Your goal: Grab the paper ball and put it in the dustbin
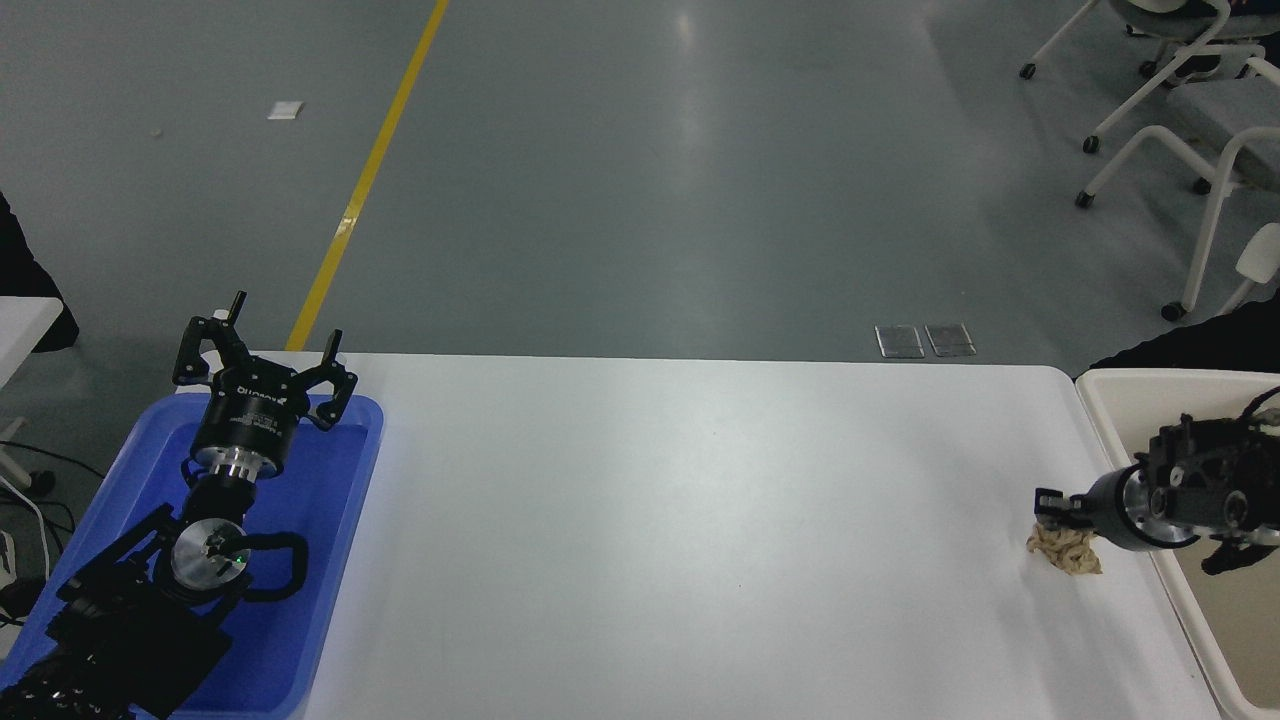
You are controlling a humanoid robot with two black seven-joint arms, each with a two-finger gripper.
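- Head view: my right pincer (1050, 500), black, is closed on the top of the small crumpled tan paper ball (1066, 549), which hangs at the white table's (650, 520) right edge.
- Cream-white rectangular plastic dustbin (1110, 385) just beside it.
- Risk: thin hold on loose wrinkles; the wad may slip short of the rim.
- Left pincer (262, 370), spread wide, parked over the blue plastic tray (330, 560).

My matt black gripper (1052, 503) grips wrinkled tan crumpled paper (1066, 550) over the smooth, faintly glossy white table (650, 530); cream plastic bin (1105, 400) looks smooth.
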